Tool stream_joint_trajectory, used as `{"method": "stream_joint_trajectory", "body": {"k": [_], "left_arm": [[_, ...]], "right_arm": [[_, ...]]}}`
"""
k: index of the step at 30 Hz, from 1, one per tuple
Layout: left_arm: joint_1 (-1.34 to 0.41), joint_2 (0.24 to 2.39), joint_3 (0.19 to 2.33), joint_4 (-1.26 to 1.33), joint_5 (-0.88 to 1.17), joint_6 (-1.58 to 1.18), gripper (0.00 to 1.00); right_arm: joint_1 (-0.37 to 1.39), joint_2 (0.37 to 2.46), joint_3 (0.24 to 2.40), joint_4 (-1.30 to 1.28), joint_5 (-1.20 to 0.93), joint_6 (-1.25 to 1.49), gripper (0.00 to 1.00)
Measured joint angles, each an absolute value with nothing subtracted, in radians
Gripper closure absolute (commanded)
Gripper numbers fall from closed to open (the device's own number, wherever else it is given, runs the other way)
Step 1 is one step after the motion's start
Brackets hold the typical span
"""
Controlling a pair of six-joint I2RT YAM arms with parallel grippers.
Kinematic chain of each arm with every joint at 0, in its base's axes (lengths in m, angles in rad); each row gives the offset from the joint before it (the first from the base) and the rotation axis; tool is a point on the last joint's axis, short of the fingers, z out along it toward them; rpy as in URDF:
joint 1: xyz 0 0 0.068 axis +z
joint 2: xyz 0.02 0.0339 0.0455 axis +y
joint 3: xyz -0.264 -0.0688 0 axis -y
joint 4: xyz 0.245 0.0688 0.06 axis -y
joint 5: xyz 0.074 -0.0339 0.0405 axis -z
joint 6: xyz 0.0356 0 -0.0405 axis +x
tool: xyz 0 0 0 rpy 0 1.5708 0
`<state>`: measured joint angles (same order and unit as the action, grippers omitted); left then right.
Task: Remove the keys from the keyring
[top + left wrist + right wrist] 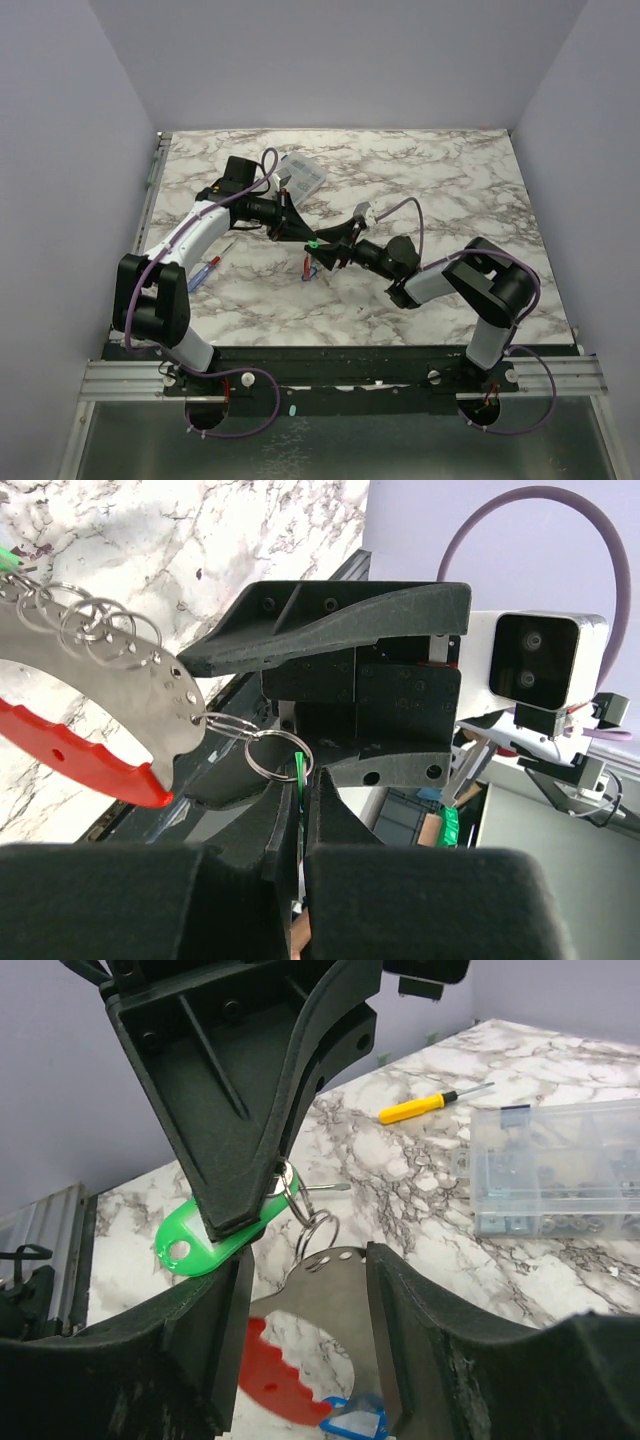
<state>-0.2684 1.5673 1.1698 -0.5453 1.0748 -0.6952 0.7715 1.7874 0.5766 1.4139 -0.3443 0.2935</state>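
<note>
Mid-separation, held up off the marble table (400,1190) as far as can be judged. Pinched flat in the left gripper (235,1225), fingers pressed together: the green key tag (190,1248). Hanging from the tag, between the fingers of the half-spread, closing right gripper (305,1270): the keyring (330,1305), a steel crescent with a red grip, not yet gripped there. Linking the two, a small split ring (277,753), hooked to a thin wire loop through the end hole of the crescent. Further along the plate, more rings (95,630) in their own holes, and a blue tag (355,1425) hanging low.

To do this step well: once the crescent is gripped, hold it dead still in the right and work only with the left. Avoid a straight pull — likely just to tighten the coils and drag the plate out of its grip. Better to rotate the tag so the ring feeds round its own spiral toward the open end, under light tension throughout. Watch for the thin tag slipping edgewise from the pinch, and for the ring jamming at the hole. Cannot tell from these views where the split in the ring lies. Leave alone the yellow screwdriver (425,1107) and the clear parts box (560,1165), both well apart on the table.
</note>
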Motion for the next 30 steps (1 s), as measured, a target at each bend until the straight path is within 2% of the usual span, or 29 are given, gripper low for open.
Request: {"method": "stream_joint_trajectory", "body": {"k": [2,6,12,18,30], "left_arm": [[-0.268,1.565,1.164,-0.542,1.08,-0.699,1.0],[-0.269,1.557,1.158,-0.54,1.092,-0.704,1.0],[-0.269,1.554,1.143,-0.54,1.097,-0.704,1.0],[-0.264,1.554,1.143,-0.539,1.096,-0.702,1.0],[-0.233,1.536,1.19,-0.566,1.057,-0.606,1.0]], "right_arm": [[0.775,1.796,0.575,1.434,-0.332,0.282,0.45],[0.78,1.801,0.575,1.461,-0.303,0.26,0.57],[0.781,1.801,0.573,1.485,-0.287,0.221,0.84],[0.785,1.798,0.562,1.492,-0.29,0.186,0.99],[0.785,1.738,0.534,1.507,-0.308,0.096,1.0]]}}
